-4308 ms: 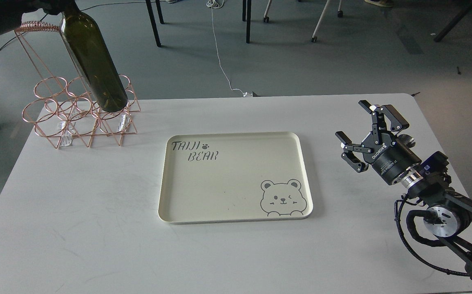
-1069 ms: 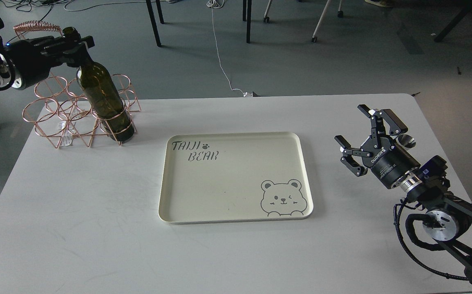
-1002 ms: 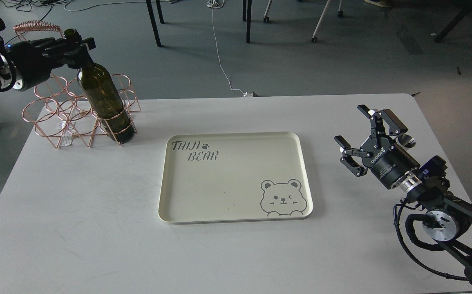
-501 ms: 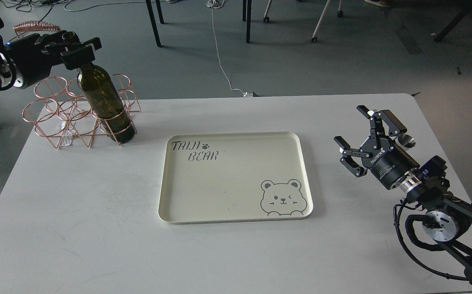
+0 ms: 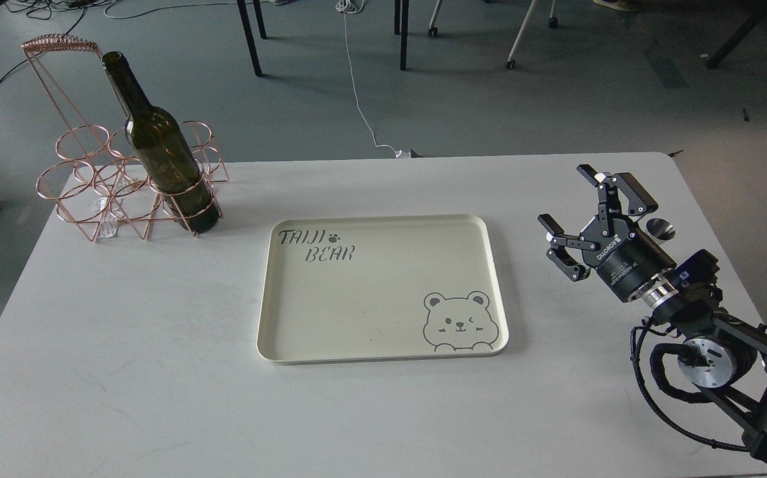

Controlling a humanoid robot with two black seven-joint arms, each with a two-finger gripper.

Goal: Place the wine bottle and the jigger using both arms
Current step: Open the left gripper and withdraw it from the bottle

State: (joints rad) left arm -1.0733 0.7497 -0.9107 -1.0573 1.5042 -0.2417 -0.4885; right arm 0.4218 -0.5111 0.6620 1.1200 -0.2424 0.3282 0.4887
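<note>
Lab — floor cables (image 5: 356, 86), chair legs (image 5: 250, 33)

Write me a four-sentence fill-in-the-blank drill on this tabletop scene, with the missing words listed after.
1. The bottle stands in the copper wire ____.
2. The tray bears a drawing of a ____ in its near right corner.
3. The right pincer has its fingers ____.
4. The small silver jigger sits on the table just behind the ____ pincer.

Missing words: rack; bear; open; right
</note>
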